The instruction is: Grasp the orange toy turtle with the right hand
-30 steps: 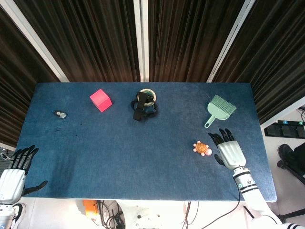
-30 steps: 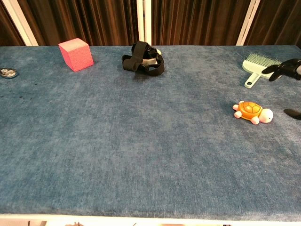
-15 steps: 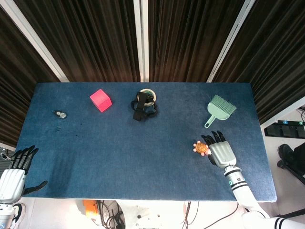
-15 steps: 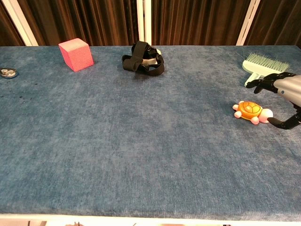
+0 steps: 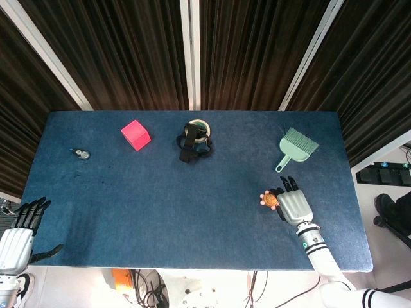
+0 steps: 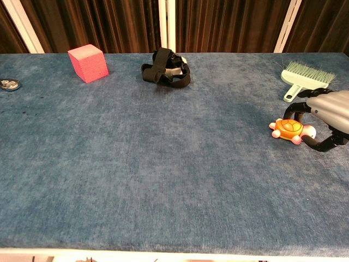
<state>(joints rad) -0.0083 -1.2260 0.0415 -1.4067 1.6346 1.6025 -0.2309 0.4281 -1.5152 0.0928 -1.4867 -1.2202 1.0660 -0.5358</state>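
Orange toy turtle (image 6: pixel 293 130) sits on blue desk (image 5: pixel 192 192), near right front part, w/ head toward right edge. Right hand (image 6: pixel 327 117) right at turtle, fingers (image 6: pixel 292 111) curled round far side, thumb near head on close side. Looks wrapped round turtle but not lifted; turtle flat on desk. From head view, right hand (image 5: pixel 292 204) covers part of turtle (image 5: pixel 269 200); most of orange shell shows on left.

Left hand (image 5: pixel 19 231) off front left corner of desk, fingers spread apart, holding nothing. Seen in head view only.

Green little brush (image 6: pixel 303 78) back of right hand, near but apart. Pink cube (image 6: pixel 87 63) at far left part. Black strap thing w/ tape roll (image 6: pixel 166 70) at far middle. Small round metal bit (image 6: pixel 8 84) by left edge. Dark curtains (image 5: pixel 128 51) behind desk.
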